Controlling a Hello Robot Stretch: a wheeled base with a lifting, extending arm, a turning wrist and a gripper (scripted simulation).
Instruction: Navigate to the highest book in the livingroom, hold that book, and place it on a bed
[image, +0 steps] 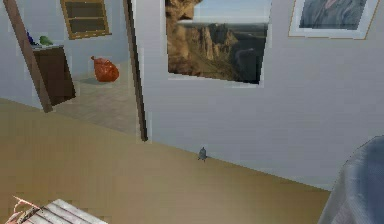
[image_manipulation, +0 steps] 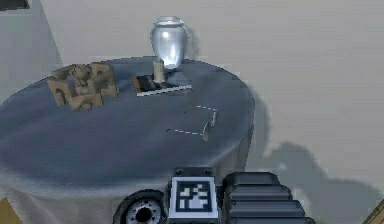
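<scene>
A round grey table (image_manipulation: 60, 140) stands close by in the arm side view. On its far part lies a flat, dark, book-like thing (image_manipulation: 165, 86) with a small pale candle-like piece (image_manipulation: 157, 69) upright on it. Behind it stands a silver vase (image_manipulation: 169, 42). A thin wire-like outline (image_manipulation: 193, 122) lies on the tabletop nearer to me. At the bottom edge the arm's dark bar (image_manipulation: 262, 200) and a white marker square (image_manipulation: 195, 197) show, with the gripper's dark body (image_manipulation: 145, 210) left of them. Its far end is not clear, so I cannot tell whether it holds anything.
A brown wooden carved piece (image_manipulation: 82, 84) sits on the table's left part. Ahead, a pale wall bears a canyon picture (image: 217, 40). A doorway (image: 85, 60) at the left leads to a room with a dark cabinet (image: 52, 72) and an orange tied bag. A small dark thing (image: 202, 154) lies by the wall.
</scene>
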